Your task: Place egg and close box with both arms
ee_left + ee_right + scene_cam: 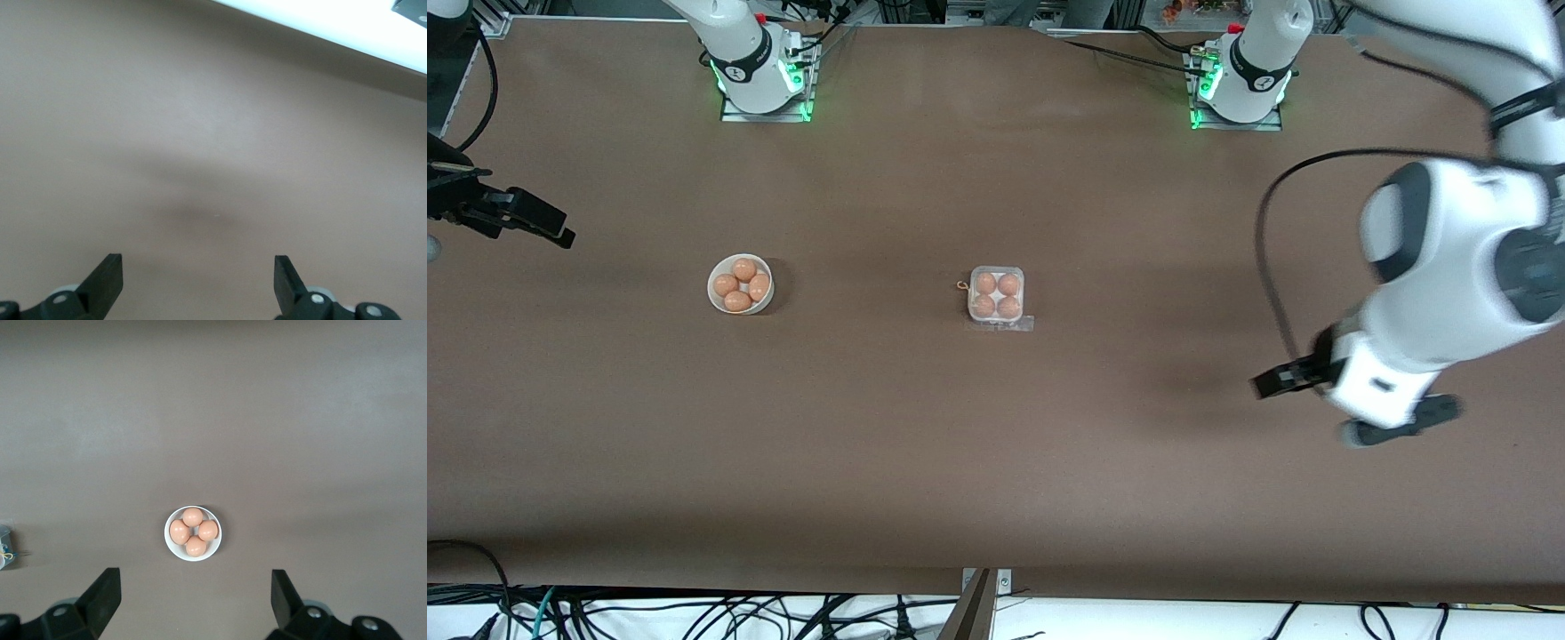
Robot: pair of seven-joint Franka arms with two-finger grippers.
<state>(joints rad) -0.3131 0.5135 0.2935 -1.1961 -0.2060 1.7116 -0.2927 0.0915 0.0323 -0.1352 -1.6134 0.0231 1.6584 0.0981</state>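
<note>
The clear-plastic box (996,295) sits mid-table with a brown egg (985,283) in each cell. Its lid seems to lie down over them, and a narrow clear flap sticks out on the side nearer the front camera. The box's edge also shows in the right wrist view (4,547). My right gripper (525,222) is open and empty, up over the right arm's end of the table, well away from the box (193,603). My left gripper (1303,409) is open and empty over bare table at the left arm's end (198,280).
A round white bowl (713,296) with several brown eggs stands between the box and the right arm's end, also seen in the right wrist view (171,545). Both arm bases stand along the table's back edge. Cables hang below the front edge.
</note>
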